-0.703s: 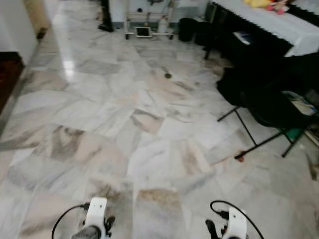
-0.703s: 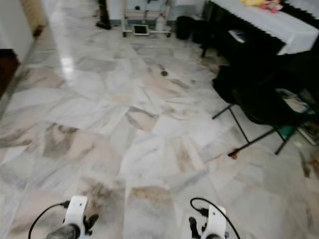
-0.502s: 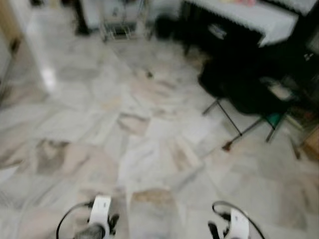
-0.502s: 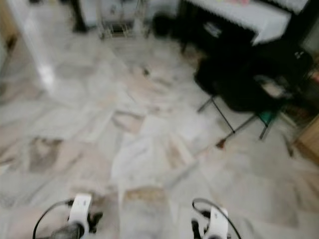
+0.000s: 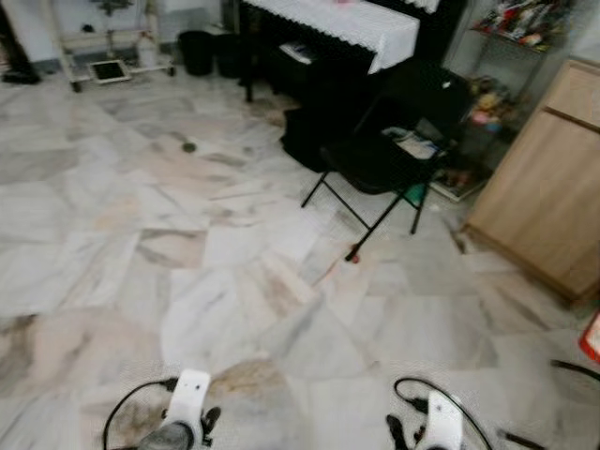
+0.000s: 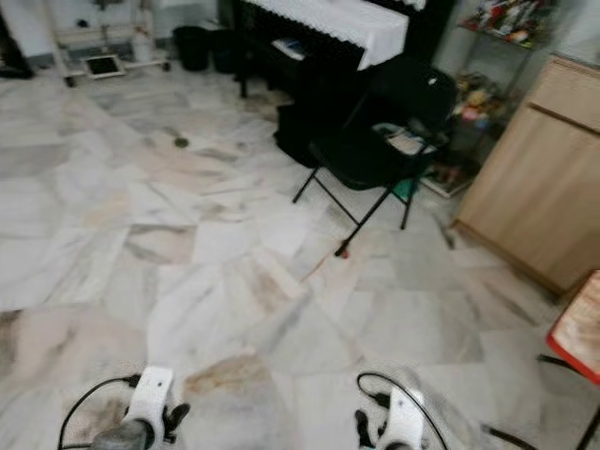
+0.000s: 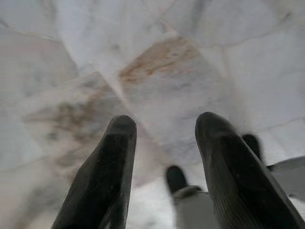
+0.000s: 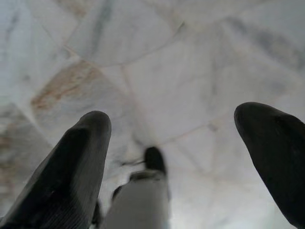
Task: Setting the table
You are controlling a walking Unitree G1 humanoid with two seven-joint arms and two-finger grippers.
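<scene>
The robot stands on a marble floor [image 5: 234, 281] of grey, white and tan slabs, both arms hanging low at the near edge of the head views. The left tool [image 7: 164, 124] points down at the floor, its two black fingers [image 7: 107, 176] apart with nothing between them. The right tool [image 8: 174, 119] also hangs over the floor, its fingers [image 8: 71, 167] spread wider and empty.

Ahead and to the right, a black folding chair [image 5: 384, 155] stands near a dark table [image 5: 319, 56] covered by a white lace-edged cloth [image 5: 347, 19]. A light wooden cabinet [image 5: 548, 178] stands further right, with a cluttered shelf [image 5: 511, 28] behind it. A red-edged object [image 6: 577, 328] shows at the right edge. A white wheeled rack [image 5: 108, 47] stands by the far wall.
</scene>
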